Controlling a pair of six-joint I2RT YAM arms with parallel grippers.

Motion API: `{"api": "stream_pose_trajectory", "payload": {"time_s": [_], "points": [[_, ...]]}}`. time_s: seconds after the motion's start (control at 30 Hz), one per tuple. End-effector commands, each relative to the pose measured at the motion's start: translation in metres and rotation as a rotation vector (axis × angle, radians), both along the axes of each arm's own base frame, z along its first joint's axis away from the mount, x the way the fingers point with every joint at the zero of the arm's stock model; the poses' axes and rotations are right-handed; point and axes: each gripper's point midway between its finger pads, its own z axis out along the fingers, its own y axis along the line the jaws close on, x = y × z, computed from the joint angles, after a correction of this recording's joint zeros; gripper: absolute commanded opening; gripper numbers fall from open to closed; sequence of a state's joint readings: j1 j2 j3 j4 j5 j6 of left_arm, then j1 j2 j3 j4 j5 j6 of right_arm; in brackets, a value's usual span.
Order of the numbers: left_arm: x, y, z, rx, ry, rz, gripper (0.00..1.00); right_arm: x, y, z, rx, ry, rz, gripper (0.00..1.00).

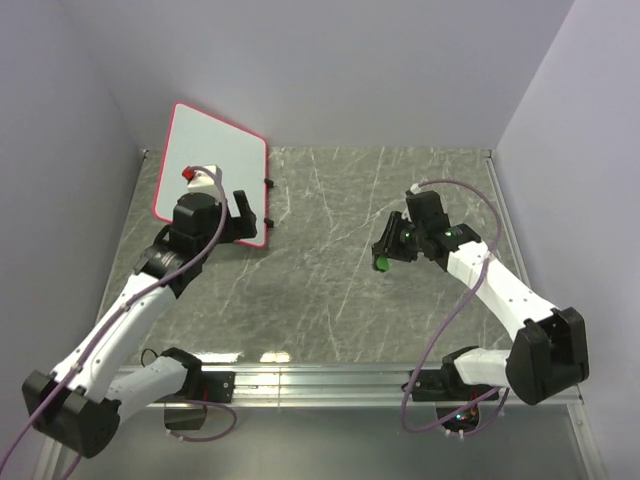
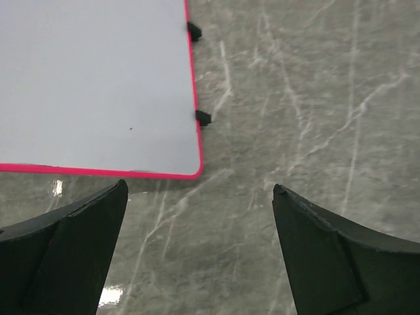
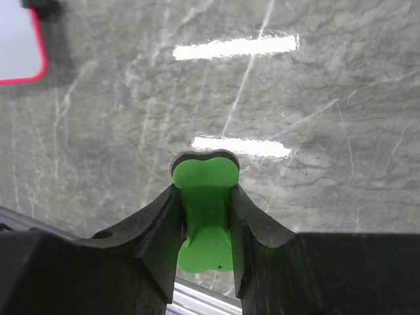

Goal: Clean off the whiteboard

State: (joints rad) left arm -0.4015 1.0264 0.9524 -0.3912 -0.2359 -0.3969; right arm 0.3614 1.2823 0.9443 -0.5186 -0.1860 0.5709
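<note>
grey veined stone-look table (image 1: 330, 300) is showing a glossy sheen. large flat white whiteboard (image 1: 215, 150), rounded corners and thin pink-red rim, is sitting at its far left. the left wrist view is showing its near corner blank, with two small black clips (image 2: 203, 118) on one edge. left gripper (image 2: 200, 190) is hovering just off that corner, jaws wide apart. right gripper (image 3: 205, 187), well apart over mid-table, is angling down, jaws clamping a small green bow-shaped eraser (image 3: 204, 230).
</note>
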Motion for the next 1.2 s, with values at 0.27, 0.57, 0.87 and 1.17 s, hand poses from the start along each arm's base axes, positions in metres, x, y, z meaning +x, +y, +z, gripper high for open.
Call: {"api": "stream_pose_trajectory", "payload": {"time_s": [0.27, 0.57, 0.87, 1.17], "points": [[-0.028, -0.003, 0.009, -0.051, 0.004, -0.012, 0.99, 0.001, -0.008, 0.024, 0.001, -0.095, -0.011, 1.00], [-0.036, -0.003, 0.016, -0.055, -0.021, -0.036, 0.99, -0.017, -0.009, 0.096, 0.101, -0.290, 0.001, 1.00], [-0.044, 0.001, 0.024, -0.045, -0.055, -0.048, 0.99, -0.048, -0.051, 0.205, 0.210, -0.656, -0.196, 1.00], [-0.043, -0.001, 0.033, -0.057, -0.065, -0.048, 1.00, -0.066, -0.065, 0.218, 0.182, -0.692, -0.217, 1.00]]}}
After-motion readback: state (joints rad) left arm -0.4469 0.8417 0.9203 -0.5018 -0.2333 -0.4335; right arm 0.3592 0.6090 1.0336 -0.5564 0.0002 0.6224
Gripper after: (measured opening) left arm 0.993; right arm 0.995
